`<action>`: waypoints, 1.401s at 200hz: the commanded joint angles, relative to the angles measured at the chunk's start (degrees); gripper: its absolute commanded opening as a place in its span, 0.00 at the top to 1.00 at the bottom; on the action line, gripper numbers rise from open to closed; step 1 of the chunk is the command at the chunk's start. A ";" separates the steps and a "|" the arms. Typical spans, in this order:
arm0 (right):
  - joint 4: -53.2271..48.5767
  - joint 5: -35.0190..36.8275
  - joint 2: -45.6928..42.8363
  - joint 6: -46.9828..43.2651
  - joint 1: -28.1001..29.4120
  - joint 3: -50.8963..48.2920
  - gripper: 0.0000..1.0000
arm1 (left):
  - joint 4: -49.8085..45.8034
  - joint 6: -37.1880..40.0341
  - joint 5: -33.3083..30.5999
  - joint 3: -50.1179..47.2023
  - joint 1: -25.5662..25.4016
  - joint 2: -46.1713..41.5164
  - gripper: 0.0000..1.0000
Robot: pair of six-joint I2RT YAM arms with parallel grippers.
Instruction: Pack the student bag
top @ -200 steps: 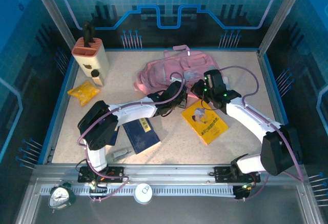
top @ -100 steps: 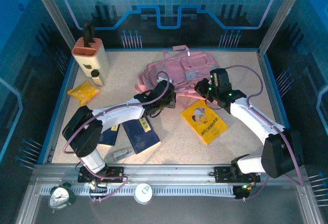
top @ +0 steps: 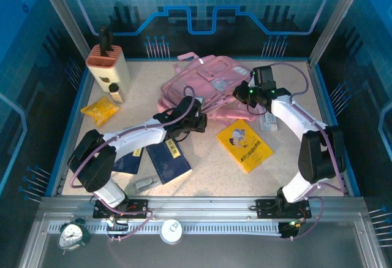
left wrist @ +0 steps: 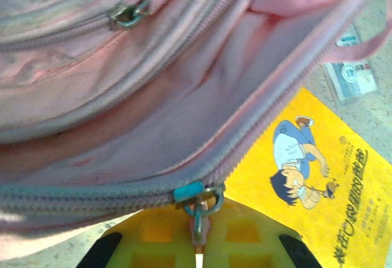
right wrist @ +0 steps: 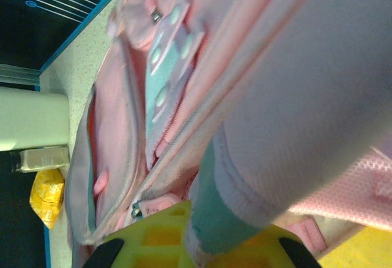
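Observation:
The student bag (top: pixel 205 83), pink with pale pockets, lies at the back middle of the table, its main zip partly open. My left gripper (top: pixel 196 121) is at the bag's near edge. In the left wrist view this gripper (left wrist: pixel 199 238) is shut on the metal zip pull (left wrist: pixel 202 210), under the bag's open mouth (left wrist: pixel 202 102). My right gripper (top: pixel 244 94) is at the bag's right side. In the right wrist view it (right wrist: pixel 205 243) is shut on a thick pink strap with a teal edge (right wrist: pixel 226 219).
A yellow book (top: pixel 244 145) lies just in front of the bag, a small card (top: pixel 269 121) to its right. Blue books (top: pixel 168 161) sit near the left arm. A yellow packet (top: pixel 100 110) and a beige holder (top: pixel 109 70) stand at the back left.
Both grippers have pulled apart with the bag in them, the right one toward the back. The bag has been lifted.

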 commanded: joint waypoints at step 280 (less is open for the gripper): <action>14.35 -4.65 2.20 14.98 6.64 -12.02 0.96 | -3.52 4.97 3.69 6.09 -1.61 1.96 1.00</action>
